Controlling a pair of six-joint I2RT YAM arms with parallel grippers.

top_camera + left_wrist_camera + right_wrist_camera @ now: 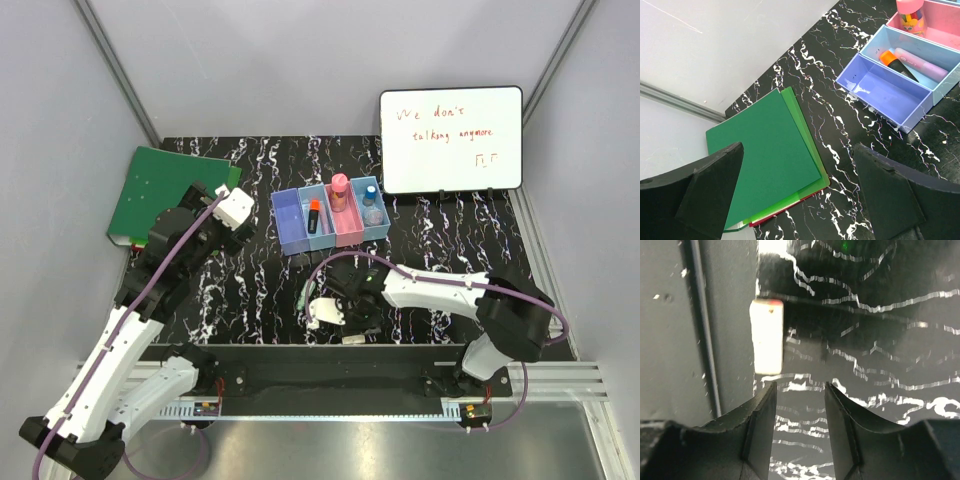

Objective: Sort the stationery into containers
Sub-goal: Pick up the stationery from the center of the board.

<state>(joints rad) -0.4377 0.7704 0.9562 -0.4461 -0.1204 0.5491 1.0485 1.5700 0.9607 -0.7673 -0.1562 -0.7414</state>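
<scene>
The containers (pixel 330 215) are a row of four joined bins at the table's middle back. The light blue bin holds an orange-capped marker (pixel 313 214) and a pink highlighter (pixel 920 62). The pink bin holds a pink-capped tube (pixel 340 188), and the right blue bin holds a blue-capped bottle (pixel 371 195). The left blue bin (pixel 885 92) is empty. A beige eraser (pixel 352 338) lies at the table's front edge; in the right wrist view it (pixel 766 337) lies ahead and left of the fingers. My right gripper (pixel 800 390) is open and empty, low over the table (pixel 338 318). My left gripper (pixel 800 190) is open and empty.
A green binder (pixel 165 195) lies at the back left, partly under my left gripper (pixel 240 228). A whiteboard (pixel 450 140) with orange writing stands at the back right. A small green item (pixel 302 295) lies left of my right gripper. The table's front edge (pixel 710 340) runs close beside the eraser.
</scene>
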